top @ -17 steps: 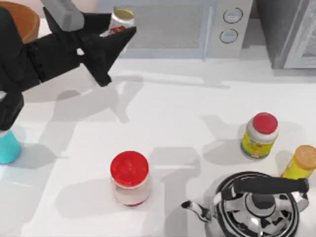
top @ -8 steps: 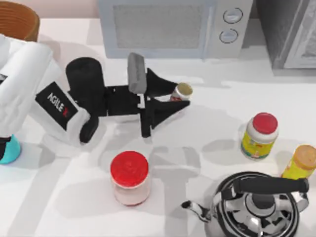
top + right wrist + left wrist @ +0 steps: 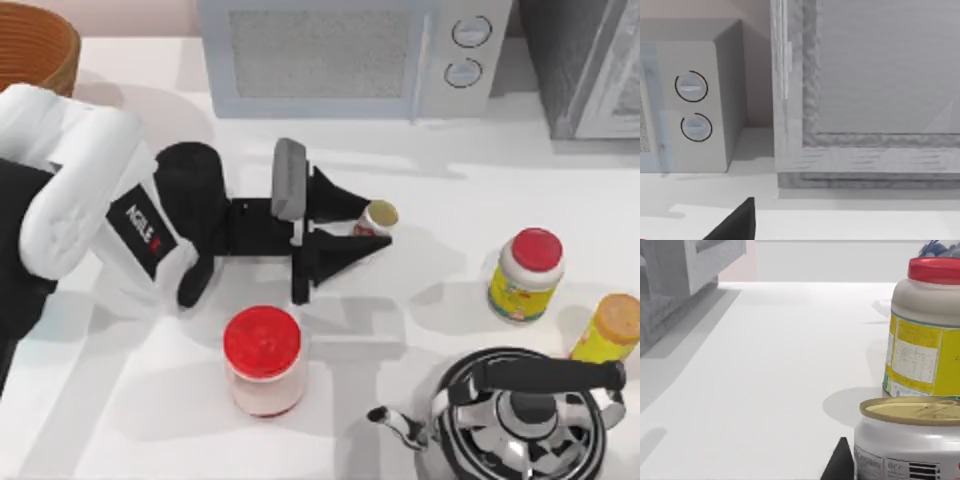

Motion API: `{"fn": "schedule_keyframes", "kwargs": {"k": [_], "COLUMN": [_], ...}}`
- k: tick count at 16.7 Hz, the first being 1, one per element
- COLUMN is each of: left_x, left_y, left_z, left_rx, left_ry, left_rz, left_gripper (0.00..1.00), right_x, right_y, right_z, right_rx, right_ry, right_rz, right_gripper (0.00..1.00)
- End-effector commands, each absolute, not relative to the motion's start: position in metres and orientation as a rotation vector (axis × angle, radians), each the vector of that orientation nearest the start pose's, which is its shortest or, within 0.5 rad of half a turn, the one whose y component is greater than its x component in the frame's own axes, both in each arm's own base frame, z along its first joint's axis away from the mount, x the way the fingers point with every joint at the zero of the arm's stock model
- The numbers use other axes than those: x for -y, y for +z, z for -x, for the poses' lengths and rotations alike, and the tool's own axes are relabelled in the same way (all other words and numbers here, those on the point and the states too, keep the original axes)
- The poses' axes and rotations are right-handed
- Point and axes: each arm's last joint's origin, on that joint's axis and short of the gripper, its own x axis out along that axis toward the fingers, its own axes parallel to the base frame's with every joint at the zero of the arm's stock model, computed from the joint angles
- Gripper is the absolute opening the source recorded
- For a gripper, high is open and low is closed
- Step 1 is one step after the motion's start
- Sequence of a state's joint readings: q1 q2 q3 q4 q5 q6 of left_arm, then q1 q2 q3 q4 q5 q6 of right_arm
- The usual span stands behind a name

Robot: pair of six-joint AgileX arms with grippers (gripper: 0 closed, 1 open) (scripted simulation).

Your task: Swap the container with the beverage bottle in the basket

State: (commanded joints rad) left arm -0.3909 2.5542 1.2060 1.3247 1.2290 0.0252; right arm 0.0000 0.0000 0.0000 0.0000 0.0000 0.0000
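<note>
Top view, left gripper [image 3: 372, 224] mid-desk, black fingers [image 3: 345, 203] pinching the beverage bottle [image 3: 377, 217], basket [image 3: 40, 45] at far left corner, left wrist view, beverage bottle's gold cap close, yellow-labelled bottle [image 3: 925, 330] behind it, right wrist view, microwave [image 3: 690, 100], right gripper's finger state cannot be told.

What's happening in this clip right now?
The left gripper is shut on the tiny white beverage bottle with a gold-olive cap, held low over the middle of the white table. The round brown wicker basket sits at the far left corner.
</note>
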Motion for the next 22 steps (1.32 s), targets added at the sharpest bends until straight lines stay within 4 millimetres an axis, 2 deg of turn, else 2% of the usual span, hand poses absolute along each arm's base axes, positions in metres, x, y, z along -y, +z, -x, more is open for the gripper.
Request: {"fn": "schedule_keyframes", "kwargs": {"k": [1,14,22], "left_x": [0.1891,0.1891,0.1891], "left_y": [0.018,0.018,0.018], "left_z": [-0.3942,-0.3942,-0.3942], "left_rx": [0.0,0.0,0.0], "left_ry": [-1.591,-1.591,-1.591], "left_rz": [0.0,0.0,0.0], "left_gripper": [0.0,0.98,1.0], "right_x": [0.0012,0.0012,0.0012], "right_y": [0.16,0.16,0.16], "right_z": [-0.1057,-0.1057,-0.1057], "right_rx": [0.0,0.0,0.0], "right_ry": [0.0,0.0,0.0], "right_rz": [0.0,0.0,0.0], "right_gripper": [1.0,1.0,1.0]}}
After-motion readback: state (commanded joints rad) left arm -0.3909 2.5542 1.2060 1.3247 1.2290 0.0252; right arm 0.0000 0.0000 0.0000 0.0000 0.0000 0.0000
